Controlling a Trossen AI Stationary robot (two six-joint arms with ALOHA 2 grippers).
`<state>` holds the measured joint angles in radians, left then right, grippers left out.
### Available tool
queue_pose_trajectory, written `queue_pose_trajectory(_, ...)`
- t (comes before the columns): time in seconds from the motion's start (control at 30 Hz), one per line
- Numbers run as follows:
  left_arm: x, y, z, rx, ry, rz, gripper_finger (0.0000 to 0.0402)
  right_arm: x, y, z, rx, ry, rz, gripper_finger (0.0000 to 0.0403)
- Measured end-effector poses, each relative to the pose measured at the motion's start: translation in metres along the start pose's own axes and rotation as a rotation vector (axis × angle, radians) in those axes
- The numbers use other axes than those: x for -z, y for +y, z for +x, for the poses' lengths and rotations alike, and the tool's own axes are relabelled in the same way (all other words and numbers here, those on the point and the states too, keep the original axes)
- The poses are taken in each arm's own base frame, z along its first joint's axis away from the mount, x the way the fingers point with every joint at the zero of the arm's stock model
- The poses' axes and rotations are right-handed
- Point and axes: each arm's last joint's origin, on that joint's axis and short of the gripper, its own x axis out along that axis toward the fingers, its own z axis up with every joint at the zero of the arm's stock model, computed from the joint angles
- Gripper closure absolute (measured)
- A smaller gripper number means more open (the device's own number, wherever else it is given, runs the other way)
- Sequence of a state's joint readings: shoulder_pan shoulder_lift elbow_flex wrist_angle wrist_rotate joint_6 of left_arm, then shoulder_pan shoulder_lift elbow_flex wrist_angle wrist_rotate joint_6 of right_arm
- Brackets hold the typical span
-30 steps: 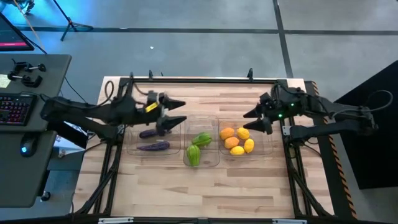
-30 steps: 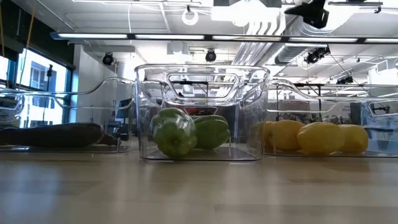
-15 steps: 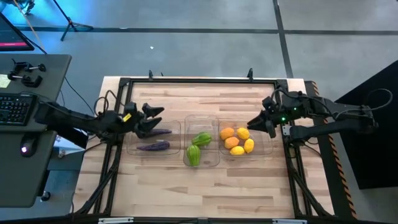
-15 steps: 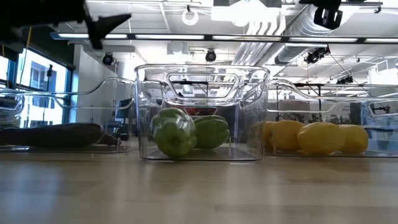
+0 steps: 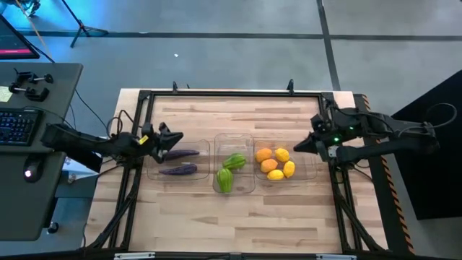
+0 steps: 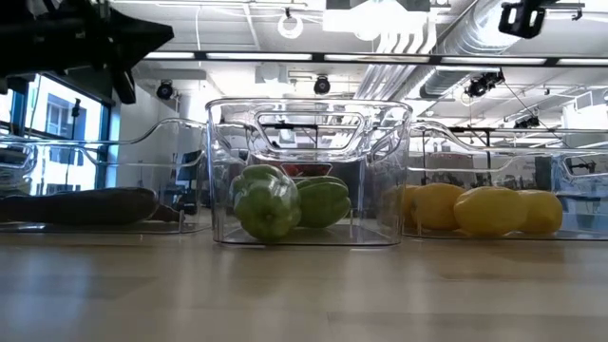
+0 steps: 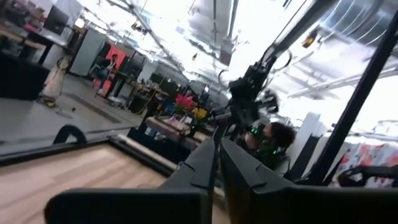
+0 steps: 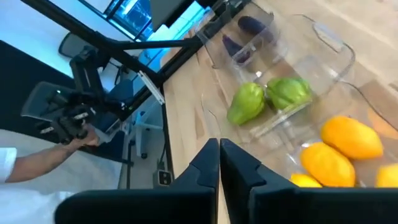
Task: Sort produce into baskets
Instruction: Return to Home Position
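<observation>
We see 2 eggplants (image 5: 178, 170) in the left bin (image 5: 202, 175), 2 green fruits (image 5: 225, 179) in the middle bin (image 5: 234, 192), and lemons (image 5: 289, 169) and oranges (image 5: 263, 154) in the right bin (image 5: 307, 175). The left gripper (image 5: 177, 138) and right gripper (image 5: 299, 146) hover clenched and empty over the outer bins.

The left arm (image 5: 86, 141) stretches low at 9 o'clock of the overhead view, and its left gripper (image 5: 176, 139) points toward 3 o'clock with fingers (image 7: 199, 168) pressed together. The right arm (image 5: 390, 137) sits folded at 3 o'clock. The right gripper (image 5: 298, 146) aims toward 8 o'clock, its fingers (image 8: 239, 171) likewise closed on nothing.
</observation>
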<state>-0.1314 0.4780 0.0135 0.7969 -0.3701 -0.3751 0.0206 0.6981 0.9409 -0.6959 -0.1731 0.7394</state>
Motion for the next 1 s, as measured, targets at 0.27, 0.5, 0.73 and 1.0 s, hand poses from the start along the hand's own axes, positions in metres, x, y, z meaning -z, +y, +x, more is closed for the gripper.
queue_pose_trajectory(0.27,-0.003,0.000,-0.002,-0.010,-0.027,0.007,0.0399,0.021,-0.004,-0.042,-0.023,-0.128,-0.057,0.0402)
queue_pose_trajectory(0.5,-0.003,0.000,-0.002,0.006,-0.018,-0.022,0.0392,0.050,-0.031,-0.033,-0.152,-0.251,-0.114,0.0403)
queue_pose_trajectory(0.73,-0.002,0.000,-0.002,0.002,-0.007,-0.018,0.0392,0.076,-0.058,0.001,-0.316,-0.348,-0.193,0.0403)
queue_pose_trajectory(1.0,-0.002,0.000,-0.002,0.002,-0.007,-0.018,0.0392,0.087,-0.074,0.011,-0.305,-0.446,-0.368,0.0403)
